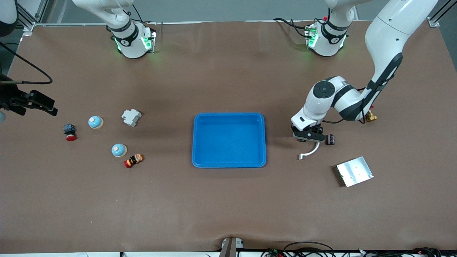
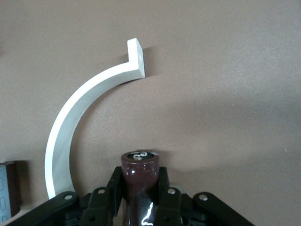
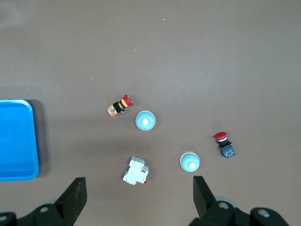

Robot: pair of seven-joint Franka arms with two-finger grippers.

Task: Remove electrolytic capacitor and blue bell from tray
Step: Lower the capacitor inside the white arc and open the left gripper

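Observation:
My left gripper (image 1: 310, 137) is shut on a dark maroon capacitor (image 2: 139, 165), low over the table between the blue tray (image 1: 229, 117) and a second capacitor (image 1: 330, 139) that lies on the table. Two light blue bells (image 1: 95, 122) (image 1: 119, 150) stand at the right arm's end of the table. My right gripper (image 3: 138, 181) hangs open and empty, high over that end of the table. In the right wrist view both bells (image 3: 145, 121) (image 3: 189, 162) lie well below its fingers.
A white curved piece (image 1: 310, 151) lies just beside my left gripper, with a metal plate (image 1: 354, 171) nearer the front camera. A white breaker (image 1: 131, 117) and two red push buttons (image 1: 70, 132) (image 1: 133, 160) lie among the bells. A brass fitting (image 1: 371, 117) lies under the left arm.

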